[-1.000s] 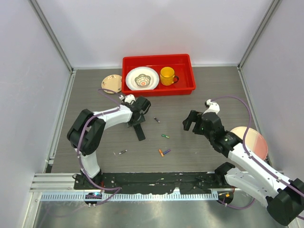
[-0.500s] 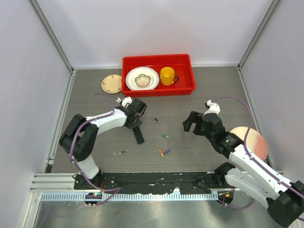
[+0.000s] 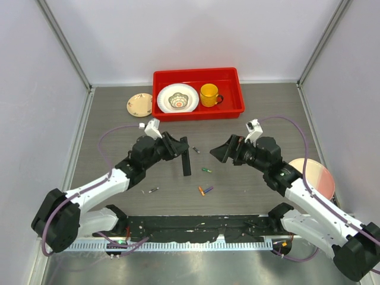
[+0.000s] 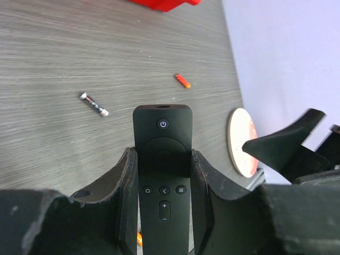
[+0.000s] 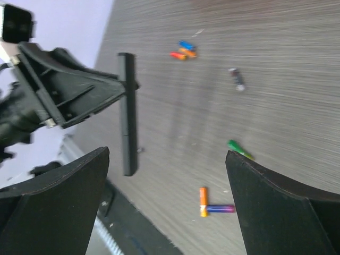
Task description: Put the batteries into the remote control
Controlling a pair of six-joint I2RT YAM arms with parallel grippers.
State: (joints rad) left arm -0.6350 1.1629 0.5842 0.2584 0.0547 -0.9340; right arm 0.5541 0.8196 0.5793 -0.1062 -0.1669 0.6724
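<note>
A: What does your left gripper (image 3: 176, 148) have hold of?

B: The remote control (image 4: 162, 130). Your fingers (image 4: 129, 180) are drawn in onto its two long edges, the button face looks at the wrist camera, and the power-button end sticks out past the tips.

A: So what is new?

B: A second ago that remote is flat on the table (image 3: 119, 119) under your gripper. Now it is off the surface, held level on its long edge in the air between the two arms. Your left arm is also raised and a little nearer the middle.

A: And your other arm?

B: Your right gripper (image 3: 225, 151) is spread as wide as it goes and holds nothing. It has swung in to face the remote, near but not touching.

A: The batteries?

B: All on the table. The green battery (image 3: 206, 170) and the orange and purple pair (image 3: 205, 190) lie just nearer you than the remote, and the grey battery (image 3: 196, 150) lies just beyond it.

A: What does that mean for the job?

B: The pick-up looks done, but nothing is loaded yet. No view shows the remote's back, so I cannot tell whether a cover is on. I judge your free gripper must deal with that side or fetch a battery next.
</note>
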